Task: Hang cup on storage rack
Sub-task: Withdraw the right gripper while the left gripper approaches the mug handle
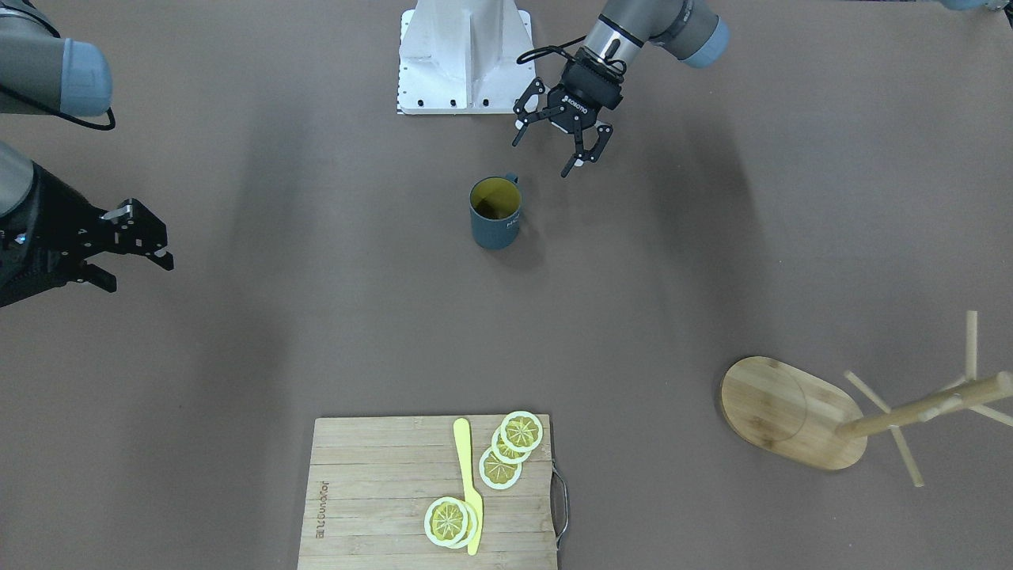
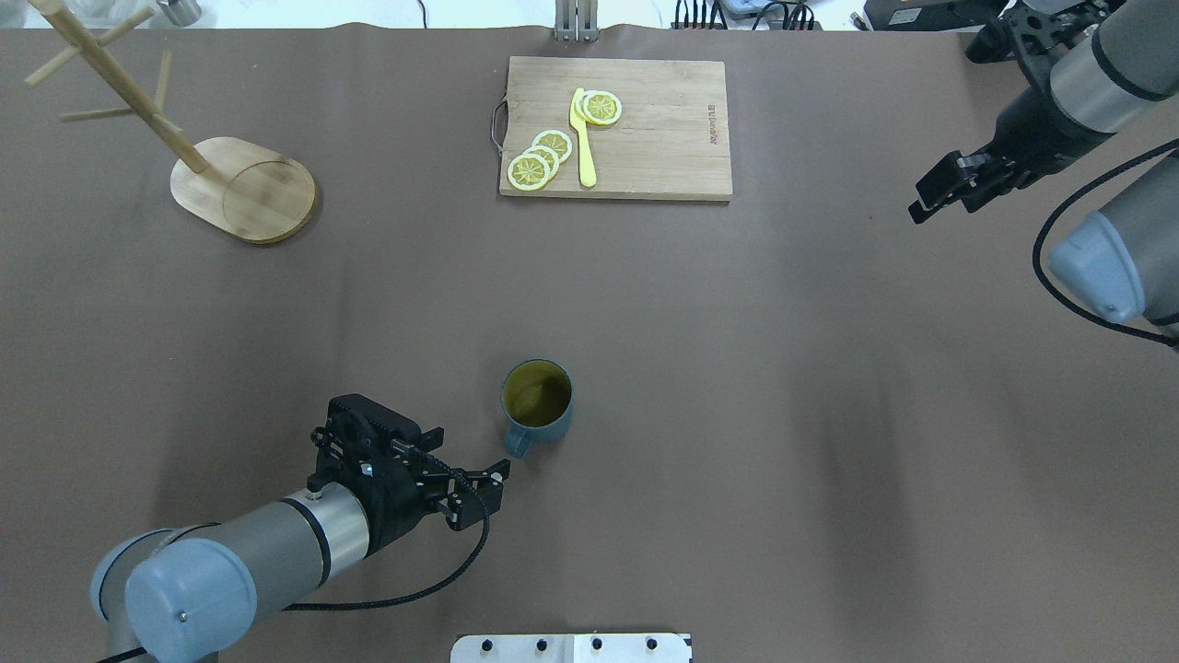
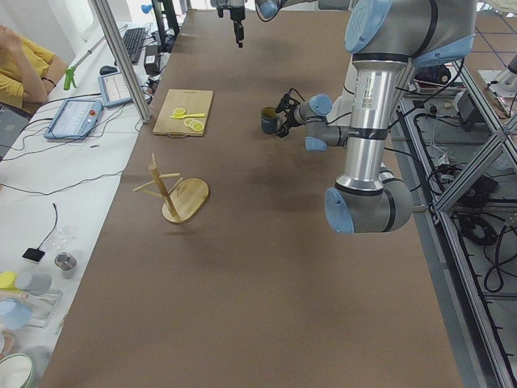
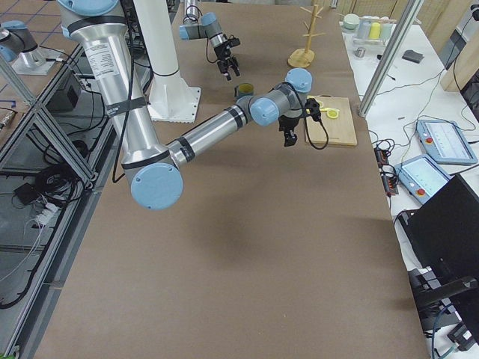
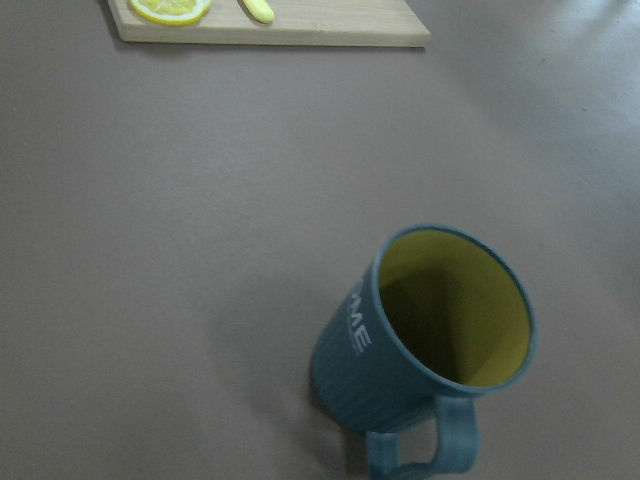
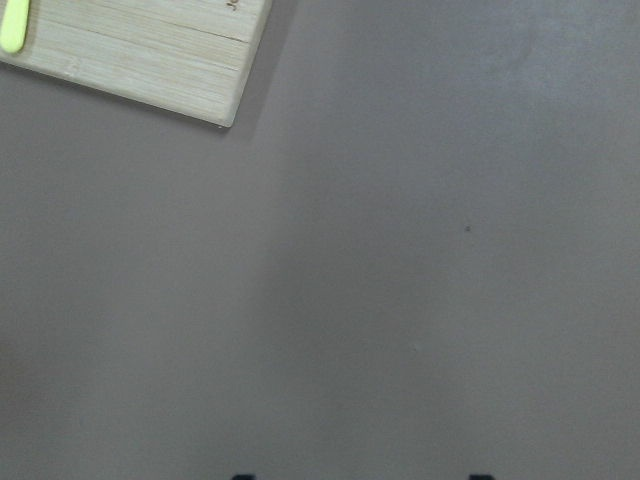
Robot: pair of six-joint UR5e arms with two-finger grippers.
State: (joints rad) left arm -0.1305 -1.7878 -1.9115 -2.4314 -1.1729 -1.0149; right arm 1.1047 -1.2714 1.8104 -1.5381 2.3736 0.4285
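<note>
Left gripper [image 1: 540,158] spread wide just behind the cup [image 1: 495,212] — nothing held.
Front view: cup upright near the table's robot-side edge, handle toward the jaws, ready for a pinch. Overhead: storage rack [image 2: 244,189] at the far-left corner; right gripper [image 2: 944,191], seemingly parted, moving by the right edge — out of the way.

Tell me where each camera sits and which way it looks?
Front-facing: across the table, facing the robot's base; left gripper, right gripper show.
Overhead: behind the robot, looking down; both arms.
Exterior left: table's end, left arm nearest.
Exterior right: opposite end, right arm nearest.
Left wrist: aimed at the cup; no body.
Right wrist: table surface, own fingertips.
Both wrist views catch the cutting board.
</note>
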